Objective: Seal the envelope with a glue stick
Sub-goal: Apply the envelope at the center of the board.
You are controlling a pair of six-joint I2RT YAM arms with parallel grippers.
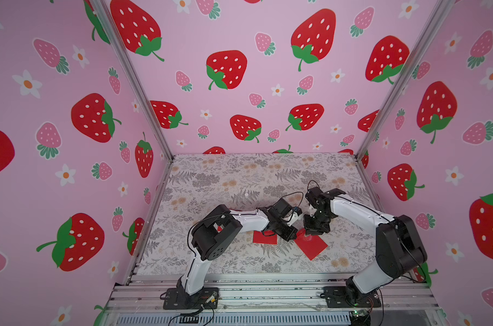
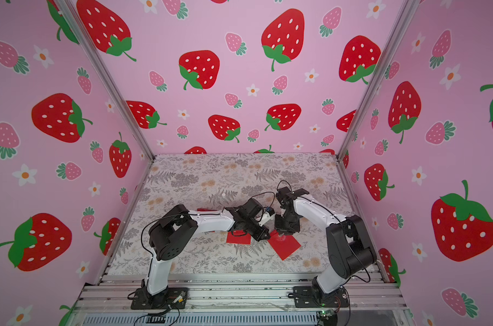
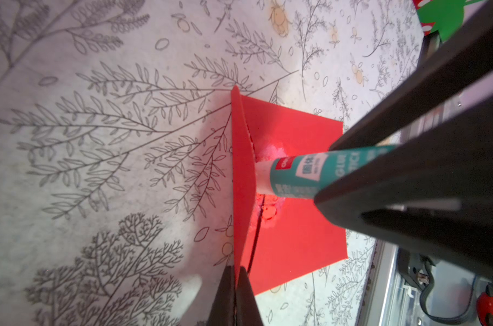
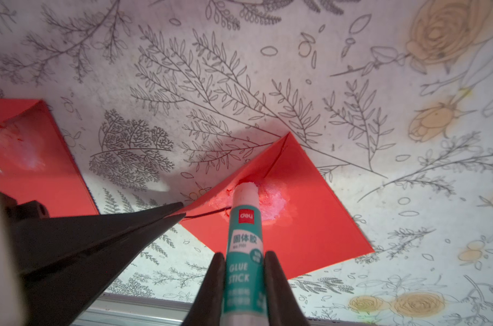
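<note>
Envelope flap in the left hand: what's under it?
The glue stick tip at a white glue smear on the envelope; whether glue reaches the flap's fold is hidden.

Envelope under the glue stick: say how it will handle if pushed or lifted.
The envelope looks like thin paper, so probably light and floppy; its flap stands up pinched by the left gripper. Lying flat, it would likely slide if pushed. Its glue patch looks tacky.
</note>
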